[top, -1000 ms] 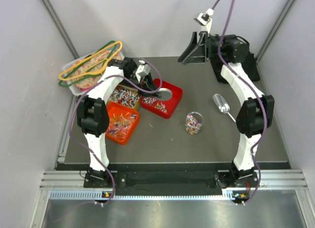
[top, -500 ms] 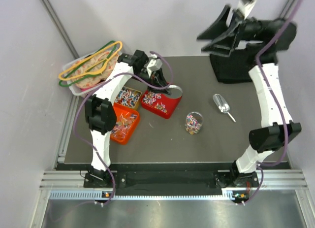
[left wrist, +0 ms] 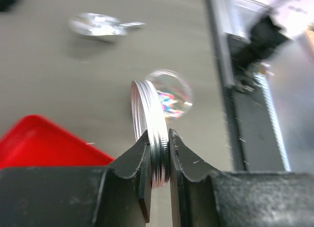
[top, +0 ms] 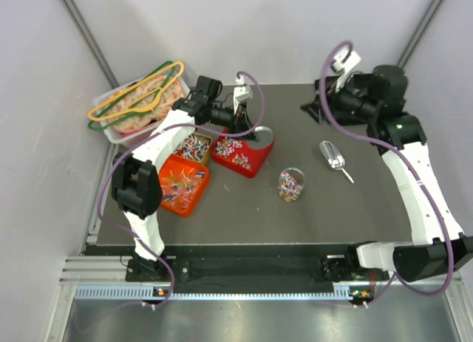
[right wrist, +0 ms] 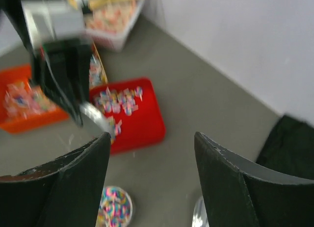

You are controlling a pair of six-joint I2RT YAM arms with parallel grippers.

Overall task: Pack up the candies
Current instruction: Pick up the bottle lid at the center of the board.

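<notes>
Candies [top: 181,181], tiny wrapped sweets in red, blue, white and pink, lie in an orange and a yellowish-tan plastic tray [top: 198,196] at the left of the dark grey counter [top: 295,224]. More lie in the red plastic tray [top: 255,163] just right of them. A few more fill the bottom of a clear round jar [top: 290,185], which stands apart to the right of the red tray, a little nearer. The left pincer [left wrist: 158,138] is closed tight on a round silver screw lid [left wrist: 147,109], gripped on edge and held over the far right part of the red tray. A shiny metal scoop [top: 334,159] lies right of the jar and farther back. The right pincer [right wrist: 152,138] hangs above the far right of the counter, its fingers [right wrist: 73,183] spread wide with nothing between them.
</notes>
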